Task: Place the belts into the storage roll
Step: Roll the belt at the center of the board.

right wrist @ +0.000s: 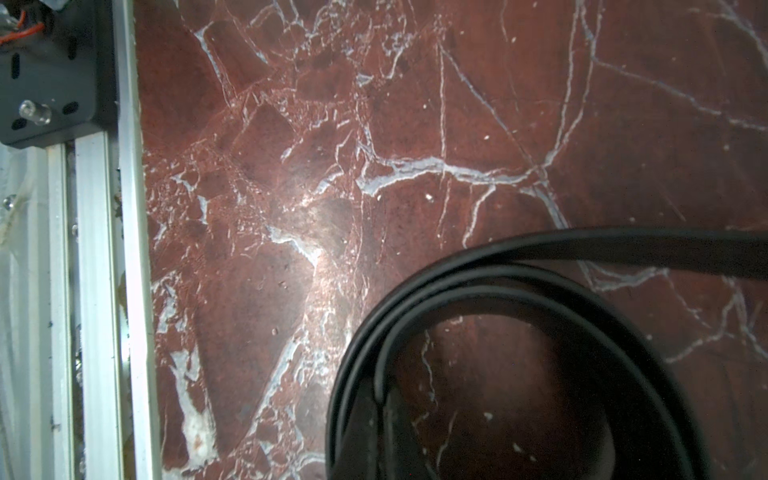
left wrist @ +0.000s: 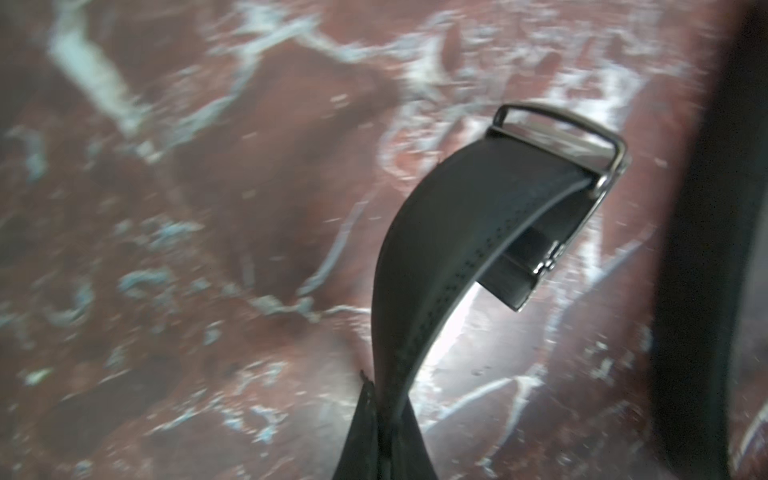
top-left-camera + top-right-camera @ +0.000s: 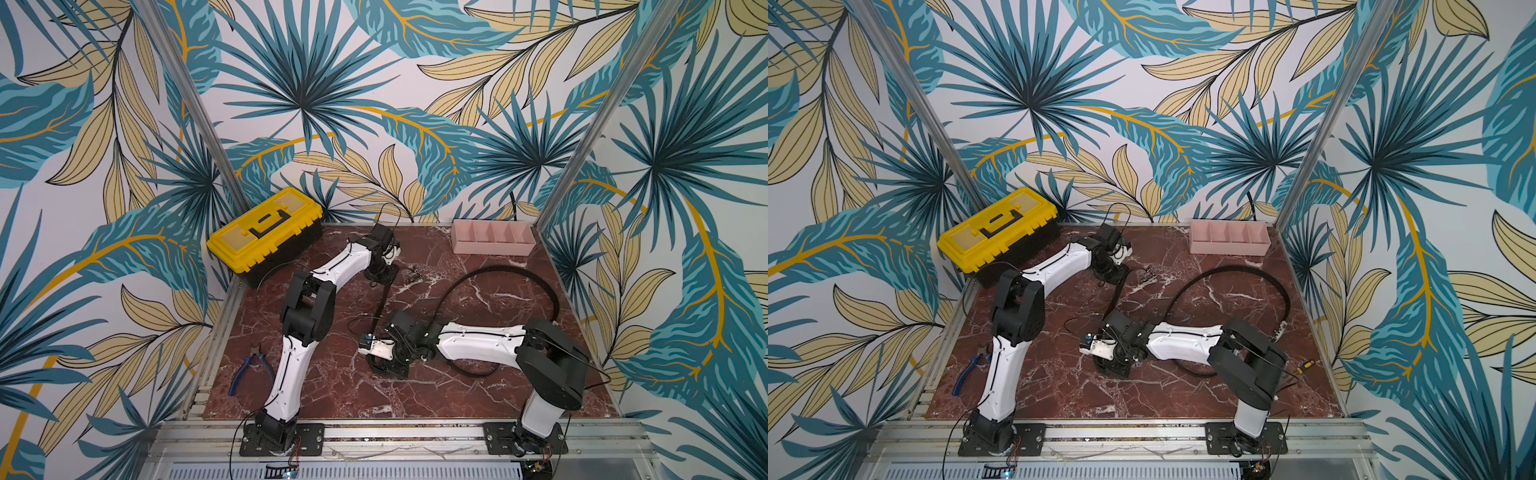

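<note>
At the far left of the marble tabletop (image 3: 332, 374), a yellow toolbox (image 3: 266, 235) sat in the back corner, and blue-handled pliers (image 3: 249, 370) lay near the front edge. The left gripper (image 3: 381, 277) reached toward the middle back. Its jaws were clamped on a black belt (image 2: 436, 249) just short of the metal buckle (image 2: 614, 164). From there the strap ran forward toward the right gripper (image 3: 388, 368), which was low over the table's centre. Its jaws were together, pinching the belt. The right wrist view showed a double loop (image 1: 457, 286) of belt lying on the marble. Further right, a wide black arc (image 3: 498, 271) curved across the table. The pink storage roll (image 3: 490, 249) stood at the back right, with the belt wholly outside it.
</note>
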Robot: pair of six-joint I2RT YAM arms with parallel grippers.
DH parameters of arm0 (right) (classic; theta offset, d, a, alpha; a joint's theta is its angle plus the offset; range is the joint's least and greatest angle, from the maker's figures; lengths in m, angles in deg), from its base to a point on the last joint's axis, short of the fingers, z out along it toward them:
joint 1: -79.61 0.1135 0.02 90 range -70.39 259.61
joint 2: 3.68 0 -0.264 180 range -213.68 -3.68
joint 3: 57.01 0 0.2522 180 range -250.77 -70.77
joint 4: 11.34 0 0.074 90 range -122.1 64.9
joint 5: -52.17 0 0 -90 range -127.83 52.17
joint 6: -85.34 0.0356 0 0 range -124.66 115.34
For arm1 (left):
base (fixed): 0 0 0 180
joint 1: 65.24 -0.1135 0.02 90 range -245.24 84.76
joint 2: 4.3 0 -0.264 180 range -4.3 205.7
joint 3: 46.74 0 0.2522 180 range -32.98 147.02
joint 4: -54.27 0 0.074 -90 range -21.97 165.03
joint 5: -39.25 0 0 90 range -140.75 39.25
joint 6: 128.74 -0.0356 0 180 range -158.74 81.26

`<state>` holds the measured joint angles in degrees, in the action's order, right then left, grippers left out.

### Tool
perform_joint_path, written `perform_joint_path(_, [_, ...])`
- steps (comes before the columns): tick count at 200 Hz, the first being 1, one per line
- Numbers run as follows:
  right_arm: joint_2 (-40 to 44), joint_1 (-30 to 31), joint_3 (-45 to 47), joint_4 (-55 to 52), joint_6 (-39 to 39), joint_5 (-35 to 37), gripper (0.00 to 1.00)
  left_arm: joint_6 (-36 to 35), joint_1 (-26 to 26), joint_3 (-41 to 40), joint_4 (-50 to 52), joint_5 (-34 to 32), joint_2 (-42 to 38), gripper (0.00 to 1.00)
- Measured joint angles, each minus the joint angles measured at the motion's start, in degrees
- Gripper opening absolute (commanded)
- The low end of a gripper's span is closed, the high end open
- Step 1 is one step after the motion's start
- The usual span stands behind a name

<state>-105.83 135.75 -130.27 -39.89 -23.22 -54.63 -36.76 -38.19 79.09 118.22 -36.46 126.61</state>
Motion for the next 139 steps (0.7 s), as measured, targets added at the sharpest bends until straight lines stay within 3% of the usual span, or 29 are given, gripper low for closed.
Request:
perform_joint_path(60, [-7.6,0.6,-8.6,0.4,-3.0,-0.4,0.0,-10.6,0.1,-4.8,3.0,0.3,-1.4,0.0])
perform_joint_path(139, [-15.0,1.7,-18.1,1.0,-4.7,-2.2,0.0,-14.2,0.0,-4.8,5.5,-1.5,-1.6,0.0])
